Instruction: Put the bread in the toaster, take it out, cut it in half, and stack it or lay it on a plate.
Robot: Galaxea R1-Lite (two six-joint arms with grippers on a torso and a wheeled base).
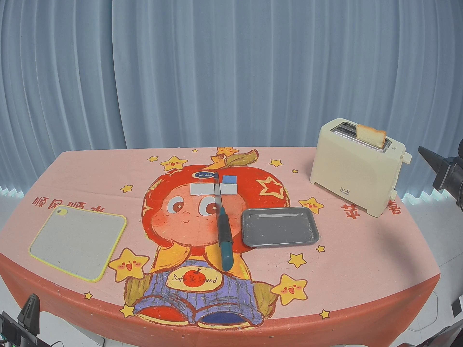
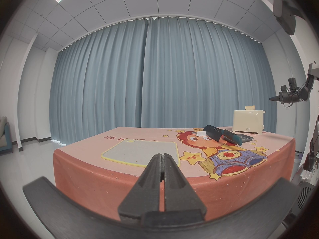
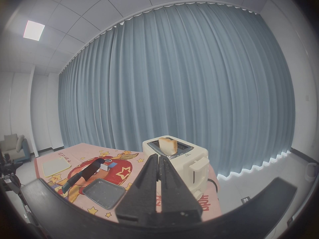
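A slice of bread (image 1: 371,135) stands in a slot of the cream toaster (image 1: 354,167) at the table's right rear, its top sticking out. The teal-handled knife (image 1: 223,227) lies mid-table, its blade propped on a small white and blue block (image 1: 213,187). Beside it on the right is a grey tray (image 1: 279,226). My right gripper (image 3: 158,156) is shut and empty, held off the table's right side, level with the toaster (image 3: 186,160) and the bread (image 3: 167,146). My left gripper (image 2: 161,155) is shut and empty, low in front of the table's near left edge.
A grey cutting board with a yellow rim (image 1: 77,242) lies at the front left of the table. A pink cartoon cloth covers the table (image 1: 357,266). Blue curtains hang behind.
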